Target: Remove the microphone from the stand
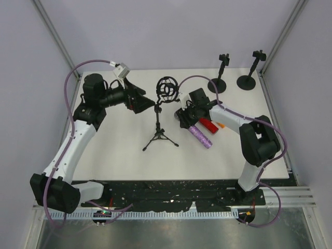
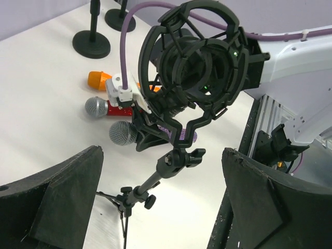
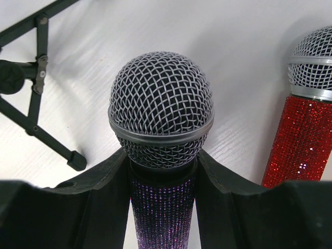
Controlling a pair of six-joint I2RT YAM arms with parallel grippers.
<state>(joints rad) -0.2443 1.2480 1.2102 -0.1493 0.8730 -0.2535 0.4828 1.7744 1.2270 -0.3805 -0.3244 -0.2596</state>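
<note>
Purple glitter microphone (image 3: 161, 104), out of the stand (image 1: 160, 127), is clamped in our right end effector (image 3: 162, 166) beside a red microphone (image 3: 298, 135), midway between the surface's side edges. Our left end effector (image 2: 163, 181) gapes wide at the shock mount (image 2: 199, 67).

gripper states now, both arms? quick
Left gripper: open, holding nothing.
Right gripper: closed on the purple microphone.

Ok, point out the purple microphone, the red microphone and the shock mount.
purple microphone (image 3: 161, 111): right wrist view, mesh head.
red microphone (image 3: 300, 142): right wrist view, glittery handle.
shock mount (image 2: 179, 134): left wrist view, lower frame.
</note>
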